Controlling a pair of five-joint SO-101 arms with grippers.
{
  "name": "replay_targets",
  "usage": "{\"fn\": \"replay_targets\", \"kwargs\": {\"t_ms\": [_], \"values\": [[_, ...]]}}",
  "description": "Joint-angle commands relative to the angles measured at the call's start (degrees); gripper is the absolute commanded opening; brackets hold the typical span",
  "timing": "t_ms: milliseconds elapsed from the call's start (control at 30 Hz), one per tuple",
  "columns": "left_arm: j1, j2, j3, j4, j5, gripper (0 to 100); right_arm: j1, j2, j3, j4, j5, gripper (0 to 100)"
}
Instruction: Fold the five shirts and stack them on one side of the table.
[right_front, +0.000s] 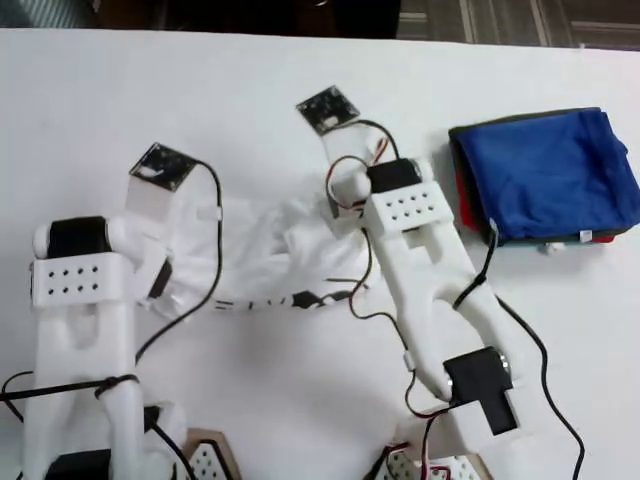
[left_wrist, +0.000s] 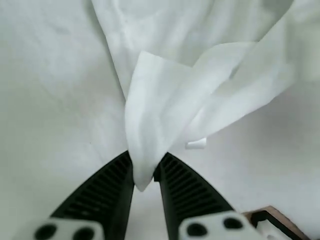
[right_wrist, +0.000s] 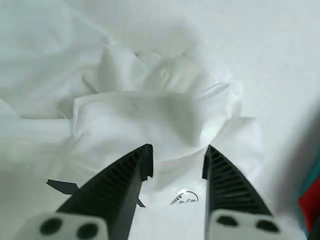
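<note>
- Shirt of white cloth (right_front: 262, 250), crumpled and not yet folded, lies near the middle of the white table (right_front: 100, 100), spread between the two white plastic arms. A black printed mark (right_front: 305, 298) shows along its edge nearest the arm bases.
- Left gripper (left_wrist: 145, 172) has its black ribbed fingers (left_wrist: 107, 195) drawn narrow and clamped on a fold of the white shirt. The cloth runs out from between the fingertips in a creased, twisted band to the rest of the garment.
- Right gripper (right_wrist: 175, 160) hangs over a bunched, rumpled part of the same shirt. Its two black fingers (right_wrist: 120, 185) stand wide apart with nothing between them; whether the tips touch the cloth cannot be told.
- Left arm (right_front: 80, 280) stands at the left of the high view, its wrist over the shirt's left end. The right arm (right_front: 420, 230) lies across the centre of the table, its wrist over the shirt's right end.
- Stack of folded shirts (right_front: 545, 175) sits on the table's right side, just beside the right arm and apart from the white shirt. A blue one lies on top, with red and dark edges showing beneath it.
- Black cables (right_front: 215, 240) trail from the wrist cameras back along both arms.
</note>
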Motion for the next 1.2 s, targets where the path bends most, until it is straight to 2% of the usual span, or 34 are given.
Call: {"fn": "replay_targets", "kwargs": {"t_ms": [0, 133, 267, 333, 567, 933, 1000, 1100, 1167], "values": [[0.4, -1.1, -0.5, -0.8, 0.0, 3, -1.2, -3.5, -0.1, -0.7, 0.0, 13.9], [0.4, -1.1, -0.5, -0.7, 0.0, 3, -0.8, -2.8, -0.1, -5.4, 0.0, 13.9], [0.4, -1.1, -0.5, -0.5, 0.0, 3, 0.4, 3.6, -2.8, -9.1, 0.0, 21.2], [0.3, -1.1, -0.5, -0.6, 0.0, 3, 0.7, 7.0, -6.2, -7.3, -0.1, 24.0], [0.1, -1.1, -0.5, -0.6, 0.0, 3, 2.2, 13.7, -17.9, -1.8, 0.0, 24.1], [0.1, -1.1, -0.5, -0.7, -0.1, 3, 2.5, 17.3, -19.3, 1.4, 0.0, 23.8], [0.1, -1.1, -0.5, -0.7, -0.1, 3, 2.5, 17.3, -19.3, 1.4, 0.0, 19.6], [0.1, -1.1, -0.5, -0.7, -0.1, 3, 2.4, 17.3, -19.3, 1.1, 0.0, 2.0], [0.1, -1.1, -0.5, -0.7, -0.1, 3, 2.5, 17.2, -19.3, 1.2, 0.0, 3.8]]}}
